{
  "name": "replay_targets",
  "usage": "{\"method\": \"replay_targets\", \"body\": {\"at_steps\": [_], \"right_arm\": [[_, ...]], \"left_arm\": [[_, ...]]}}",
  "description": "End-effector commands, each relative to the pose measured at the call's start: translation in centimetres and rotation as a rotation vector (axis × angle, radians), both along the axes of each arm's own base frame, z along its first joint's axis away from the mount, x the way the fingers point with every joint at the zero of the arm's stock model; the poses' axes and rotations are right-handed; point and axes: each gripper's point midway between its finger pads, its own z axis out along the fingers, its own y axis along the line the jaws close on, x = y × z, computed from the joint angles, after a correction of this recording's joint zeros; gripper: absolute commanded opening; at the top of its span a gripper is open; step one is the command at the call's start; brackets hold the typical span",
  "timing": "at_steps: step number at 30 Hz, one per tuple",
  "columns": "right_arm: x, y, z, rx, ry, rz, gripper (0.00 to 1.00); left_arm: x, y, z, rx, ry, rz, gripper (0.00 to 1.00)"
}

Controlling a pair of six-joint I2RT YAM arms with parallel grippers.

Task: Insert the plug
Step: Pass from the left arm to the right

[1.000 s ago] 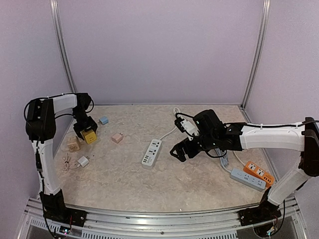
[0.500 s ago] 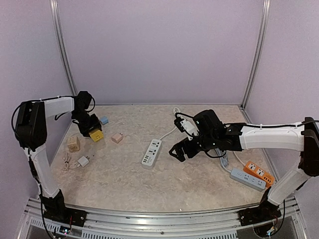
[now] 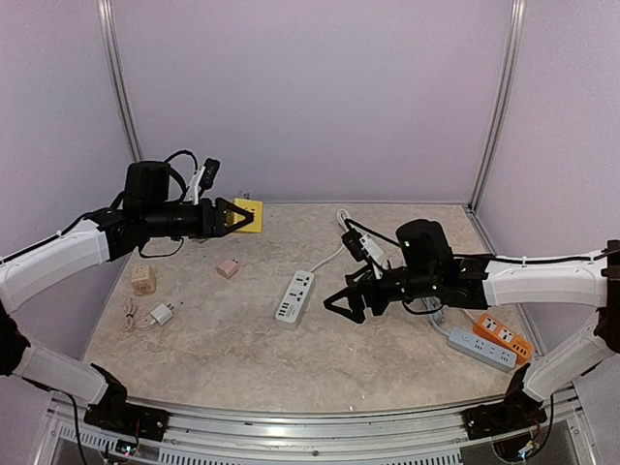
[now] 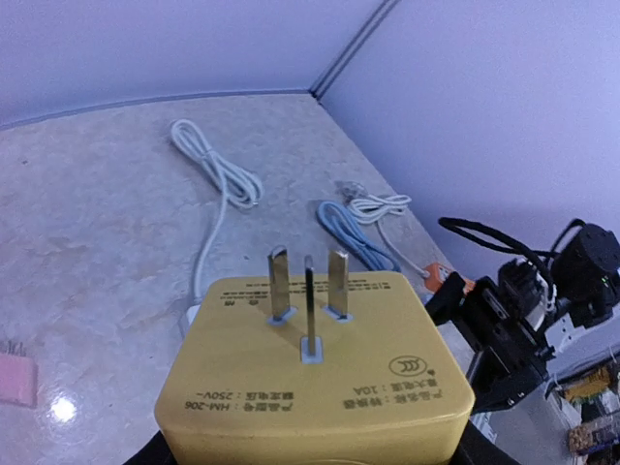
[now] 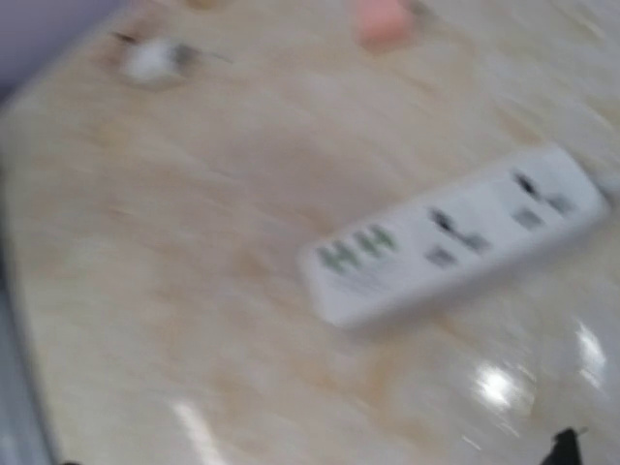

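My left gripper (image 3: pixel 235 217) is shut on a yellow three-prong plug adapter (image 3: pixel 246 215) and holds it in the air over the back left of the table. In the left wrist view the adapter (image 4: pixel 315 373) fills the bottom, its metal prongs pointing up. A white power strip (image 3: pixel 294 296) lies flat mid-table. My right gripper (image 3: pixel 343 302) is open and empty, just right of the strip and above the table. The right wrist view is blurred and shows the strip (image 5: pixel 455 247) below.
A pink adapter (image 3: pixel 228 268), a beige cube adapter (image 3: pixel 143 280) and a white charger with cord (image 3: pixel 160 314) lie at the left. An orange strip (image 3: pixel 502 335) and a grey-blue strip (image 3: pixel 481 349) lie at the right. A white cable (image 3: pixel 341 218) runs back from the white strip.
My left arm has lifted the yellow adapter off the table's left side and swung it up and to the right. My right gripper has shifted slightly beside the white strip.
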Motion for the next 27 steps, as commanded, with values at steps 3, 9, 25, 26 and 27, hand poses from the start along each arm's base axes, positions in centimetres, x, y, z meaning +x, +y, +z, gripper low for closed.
{"method": "replay_targets", "body": {"at_steps": [3, 9, 25, 26, 27], "right_arm": [[-4.1, 1.6, 6.6, 0.284, -0.078, 0.256, 1.0], [-6.4, 1.0, 10.0, 0.4, -0.163, 0.357, 1.0], [-6.5, 1.3, 14.0, 0.435, -0.338, 0.395, 0.99], [-6.4, 1.4, 14.2, 0.441, -0.343, 0.393, 0.98], [-6.3, 1.4, 14.4, 0.447, -0.349, 0.39, 0.97]], "left_arm": [[-8.7, -6.4, 6.4, -0.062, -0.485, -0.416, 0.17], [-14.8, -9.3, 7.6, -0.085, -0.69, -0.638, 0.09], [-17.2, -13.1, 6.2, -0.074, -0.591, -0.757, 0.07], [-17.2, -13.2, 6.1, -0.077, -0.582, -0.763, 0.07], [-17.3, -13.3, 6.0, -0.079, -0.573, -0.766, 0.07]]}}
